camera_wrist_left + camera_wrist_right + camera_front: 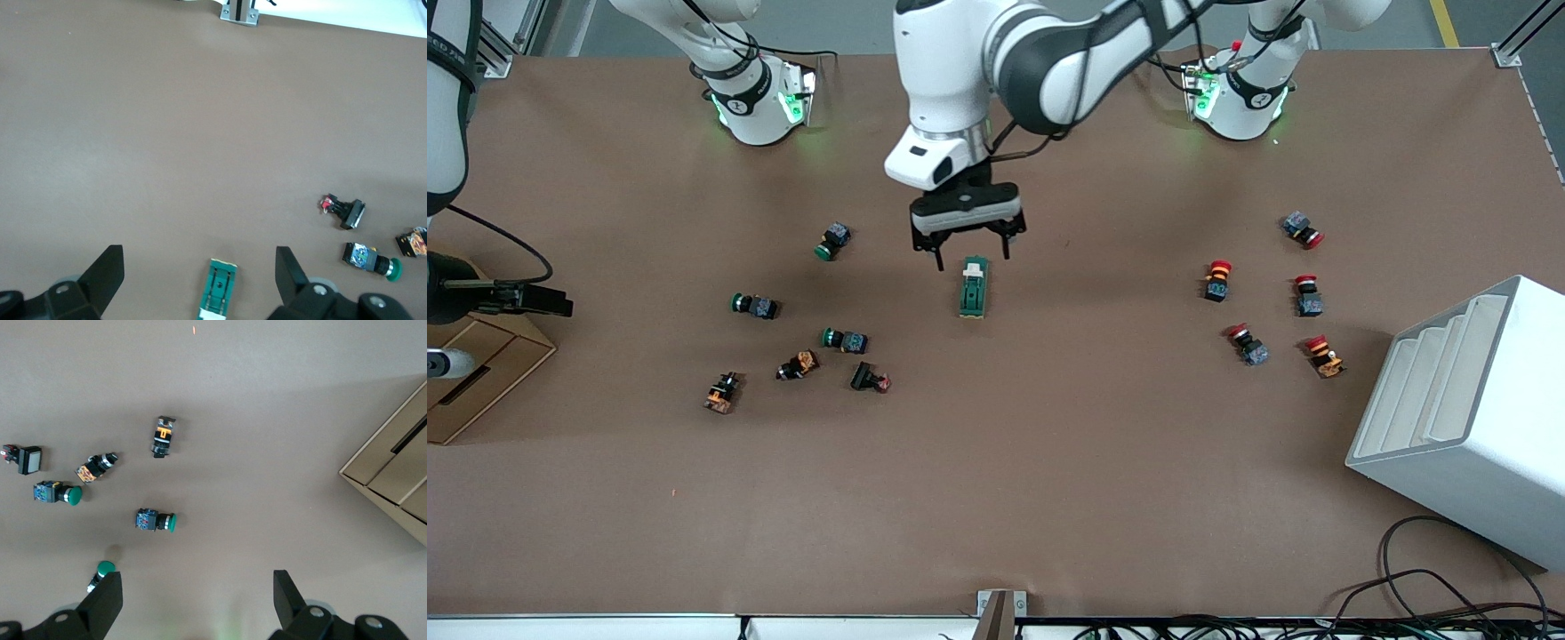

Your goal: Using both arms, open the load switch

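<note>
The load switch (973, 292) is a dark-green block lying flat at the table's middle, its white tab at the end farther from the front camera. My left gripper (973, 258) hangs high above that tab end, open, one finger to each side and apart from the block. In the left wrist view the load switch (219, 288) lies between the wide-spread fingers (110, 267) of the left gripper (200, 257). My right gripper (197, 583) is open and holds nothing, high over the table near a green push button (101, 570). It shows in the front view.
Green, orange and black push buttons (845, 340) are scattered toward the right arm's end, red ones (1216, 277) toward the left arm's end. A white stepped stand (1467, 418) and a cardboard box (480, 373) sit at the table's two ends. Cables (1423, 596) trail by the front edge.
</note>
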### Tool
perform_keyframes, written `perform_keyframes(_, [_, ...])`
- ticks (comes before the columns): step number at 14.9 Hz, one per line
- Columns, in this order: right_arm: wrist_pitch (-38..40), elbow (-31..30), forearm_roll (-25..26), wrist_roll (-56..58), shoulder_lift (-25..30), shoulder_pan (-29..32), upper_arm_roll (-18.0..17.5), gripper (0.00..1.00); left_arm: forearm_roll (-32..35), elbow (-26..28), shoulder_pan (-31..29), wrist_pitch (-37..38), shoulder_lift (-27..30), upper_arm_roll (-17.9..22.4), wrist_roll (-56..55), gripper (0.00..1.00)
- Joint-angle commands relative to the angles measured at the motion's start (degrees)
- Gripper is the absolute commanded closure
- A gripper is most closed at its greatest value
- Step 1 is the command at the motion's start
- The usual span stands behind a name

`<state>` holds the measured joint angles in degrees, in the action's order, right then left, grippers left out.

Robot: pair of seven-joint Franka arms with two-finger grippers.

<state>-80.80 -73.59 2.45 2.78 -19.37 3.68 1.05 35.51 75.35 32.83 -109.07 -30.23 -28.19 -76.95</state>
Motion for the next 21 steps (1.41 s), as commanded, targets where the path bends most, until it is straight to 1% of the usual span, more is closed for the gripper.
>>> perform_keyframes(1, [2.7, 0.7, 1.4, 0.5, 1.0, 0.7, -1.1, 0.00, -5.7, -3.4, -3.6, 3.8, 0.8, -0.5, 8.6, 0.00])
perform_keyframes(2, [3.5, 2.0, 1.4, 0.5, 0.9, 0.7, -1.1, 0.00, -8.4, -4.1, -5.6, 5.6, 1.8, -0.5, 14.3, 0.00])
perform_keyframes(4, [3.5, 2.2, 0.6, 0.2, 0.6, 0.7, -1.3, 0.00, -13.0, -4.2, -9.8, 9.6, 5.1, -0.4, 25.4, 0.00])
perform_keyframes(7, [3.8, 2.1, -2.3, -0.4, 1.1, 0.3, -1.3, 0.00, -20.5, -4.2, -18.1, 12.6, 9.0, -0.5, 35.5, 0.00])
perform_keyframes(8, [4.5, 2.0, -2.4, -0.3, 1.5, 0.2, -1.7, 0.00, -21.6, -4.2, -20.2, 13.6, 9.7, -0.5, 39.1, 0.00])
perform_keyframes(11, [5.4, 0.0, -2.2, -0.2, 4.7, -0.4, -2.1, 0.00, -24.3, -4.2, -25.3, 15.5, 11.7, -0.4, 44.8, 0.00])
perform_keyframes(14, [6.0, -1.9, -2.1, -0.2, 7.4, -0.1, -1.8, 0.00, -24.4, -4.1, -29.3, 18.6, 13.4, -0.4, 48.9, 0.00])
perform_keyframes(15, [5.6, -3.2, -2.1, -0.2, 8.3, -0.2, -1.7, 0.00, -24.1, -4.0, -30.0, 19.4, 14.1, 0.0, 51.1, 0.00])
perform_keyframes(17, [2.5, -6.4, -2.2, -0.3, 11.2, -1.0, -1.5, 0.00, -24.3, -4.0, -33.6, 19.8, 14.9, 0.0, 55.3, 0.00])
perform_keyframes(19, [2.1, -9.9, -2.2, -3.1, 13.5, -3.9, 0.4, 0.00, -24.3, -3.9, -36.0, 19.8, 15.0, 0.0, 55.6, 0.00])
perform_keyframes(21, [1.3, -10.6, -2.1, -5.0, 13.9, -4.4, 0.7, 0.00, -24.4, -3.9, -38.3, 19.8, 15.0, -0.1, 55.9, 0.00])
